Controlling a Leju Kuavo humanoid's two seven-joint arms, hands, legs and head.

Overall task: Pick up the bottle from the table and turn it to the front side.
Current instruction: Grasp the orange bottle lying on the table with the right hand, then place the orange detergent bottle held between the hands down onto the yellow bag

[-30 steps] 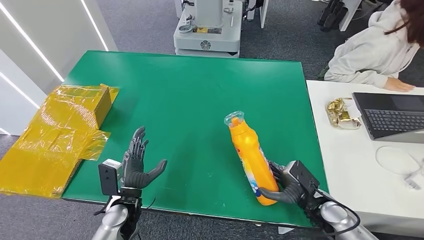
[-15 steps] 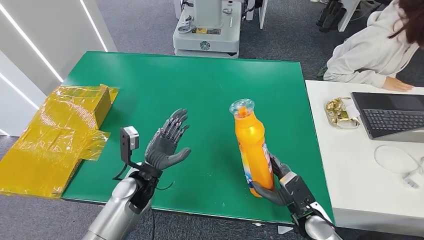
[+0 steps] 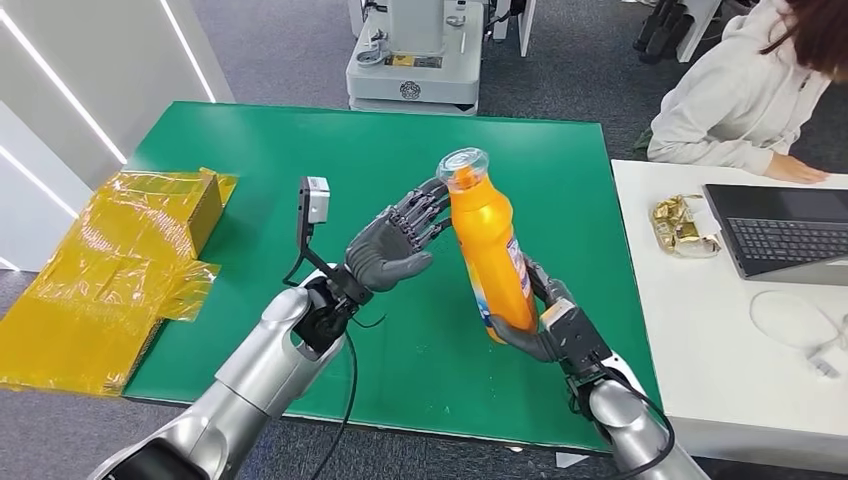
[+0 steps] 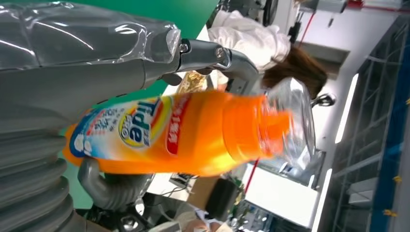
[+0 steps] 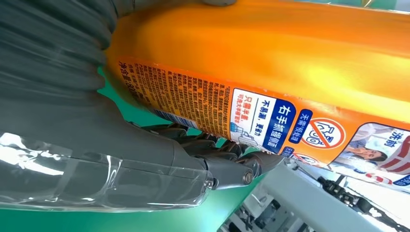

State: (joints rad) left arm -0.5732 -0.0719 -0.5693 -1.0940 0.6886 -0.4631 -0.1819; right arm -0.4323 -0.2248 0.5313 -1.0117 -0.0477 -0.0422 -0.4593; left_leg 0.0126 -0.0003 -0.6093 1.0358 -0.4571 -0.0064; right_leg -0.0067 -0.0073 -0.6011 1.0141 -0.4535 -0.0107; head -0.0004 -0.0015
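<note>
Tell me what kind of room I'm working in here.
Most likely an office or robotics lab set up for testing. A person works at a laptop on a white desk, the floor is grey carpet, and a grey machine base stands beyond the green table.

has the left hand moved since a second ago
Yes. The left hand has gone from near the green table's front edge up and toward the table's middle, and its fingers now reach the upper part of the orange bottle.
</note>
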